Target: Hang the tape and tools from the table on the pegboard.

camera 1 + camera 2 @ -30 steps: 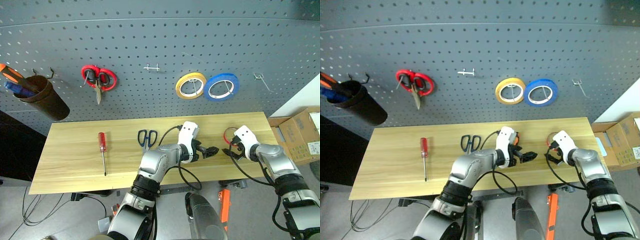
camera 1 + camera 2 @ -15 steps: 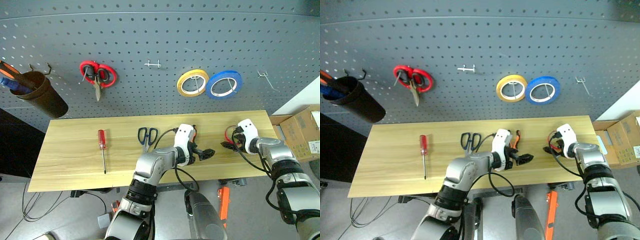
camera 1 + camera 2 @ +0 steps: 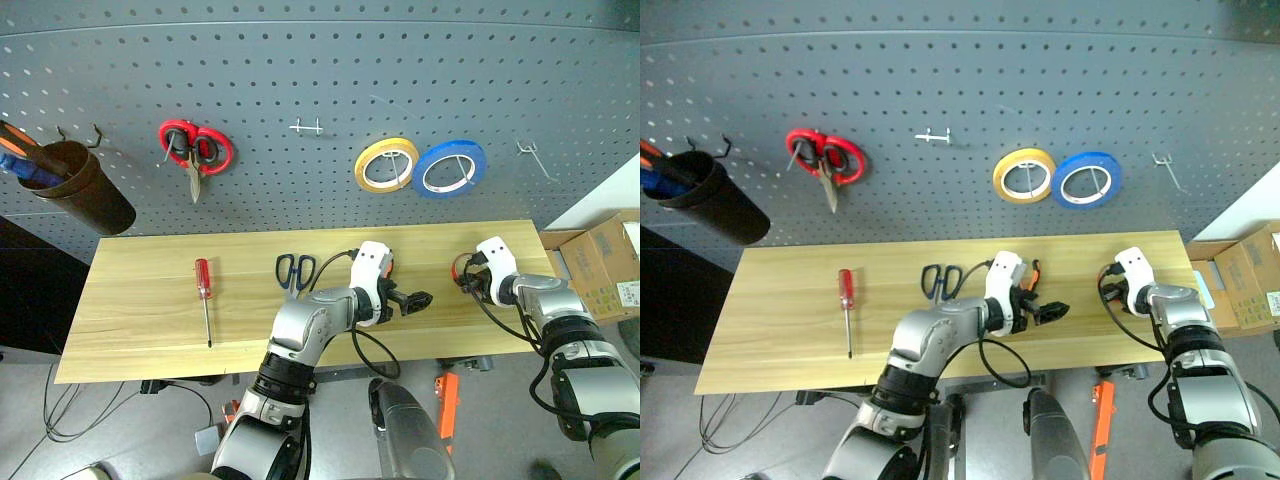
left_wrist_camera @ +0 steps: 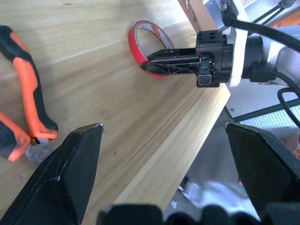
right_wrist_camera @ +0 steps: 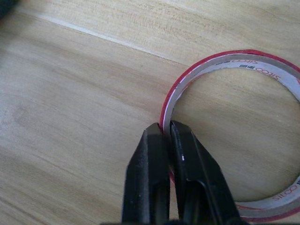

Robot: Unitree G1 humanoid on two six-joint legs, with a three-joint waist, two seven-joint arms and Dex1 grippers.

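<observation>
Tape pinched at the table's right end, first hang pending

Tape (image 5: pixel 220 136) is the item in hand; everything else waits. From the left on the table (image 3: pixel 140 330), seen from the head: the red screwdriver (image 3: pixel 204 300) lies at about 9 o'clock from table centre, the dark scissors (image 3: pixel 294 271) near centre, the pliers (image 4: pixel 26 93) just beside the left gripper (image 3: pixel 418 298), whose fingers stand wide apart, holding nothing. At 3 o'clock, near the table's right end, the right gripper (image 5: pixel 164 140) is clamped on the red ring's wall, one finger inside the hole and one outside, the roll flat on the wood.

On the pegboard (image 3: pixel 300 100), a bare hook (image 3: pixel 528 155) sits at about 1 o'clock from the tape, right of the blue roll (image 3: pixel 448 168).

Judged step: the grasp is made, the lift not begun. Next the arm would need to raise the ring, tip it upright to face the board and thread its hole over a free hook. The thin wall could slip in the pinch.
</observation>
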